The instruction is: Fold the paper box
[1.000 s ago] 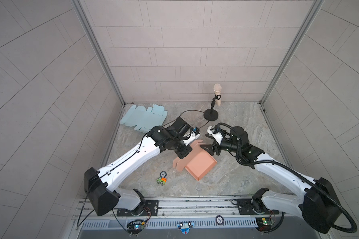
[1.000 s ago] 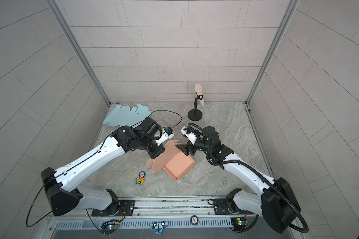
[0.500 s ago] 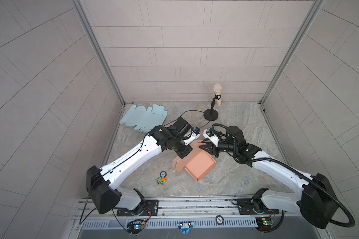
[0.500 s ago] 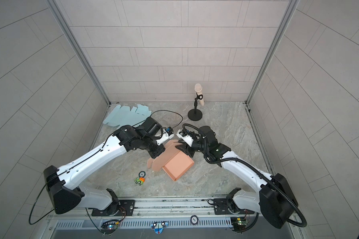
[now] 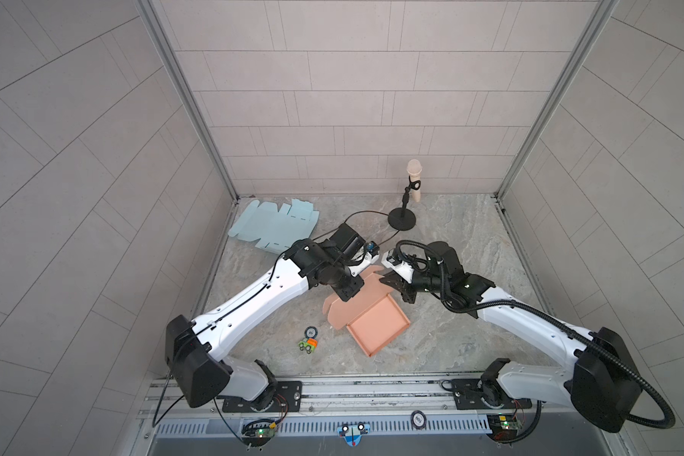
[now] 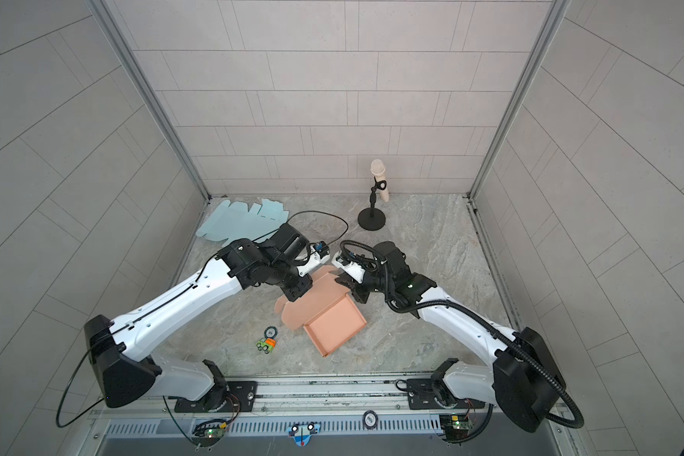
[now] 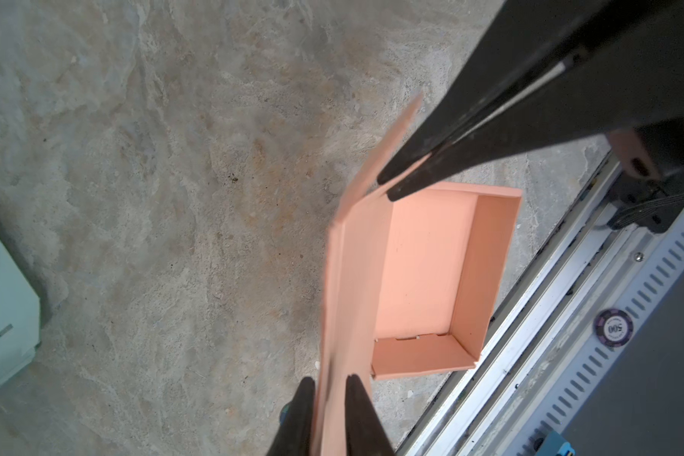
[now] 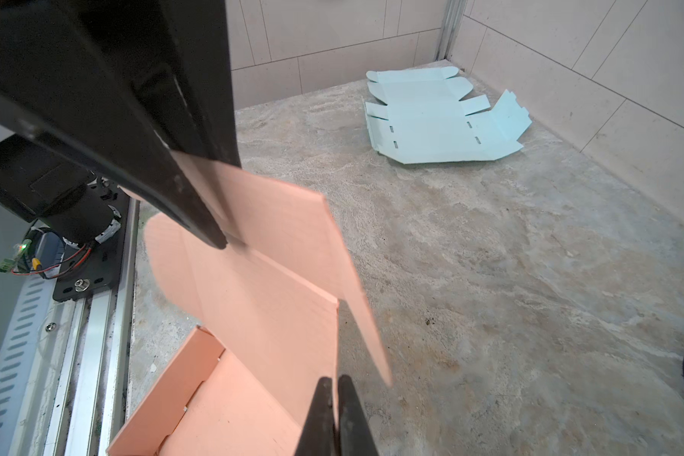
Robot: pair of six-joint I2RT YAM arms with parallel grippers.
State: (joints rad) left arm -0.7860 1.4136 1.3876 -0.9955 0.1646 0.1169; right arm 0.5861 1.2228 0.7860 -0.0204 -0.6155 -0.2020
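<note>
Salmon-pink card stands half-made near the middle of the table [image 5: 463, 233], where a box [image 5: 376, 329] is caught between two end effectors. Its tray, walls raised, rests open side up on the table and angles toward the front edge. The lid panel rises tilted from the tray's far side, flaps unfolded.

The right end effector [image 8: 334, 379] is closed and pinches the lid's edge beside a side flap. The left end effector [image 7: 329, 379] straddles the lid's opposite edge with the card between its jaws. Whether they press on it or stand just clear cannot be told. In both top views the two end effectors sit close together over the raised lid, not touching.

A pale blue blank [image 5: 273, 227] lies flat in the back left corner. A microphone [image 6: 378, 177] on a black stand [image 6: 371, 219] is near the back edge, right of the middle. A toy [image 5: 308, 346] and a disc [image 5: 311, 331] lie just beside each other to the left of the tray, toward the front edge.
</note>
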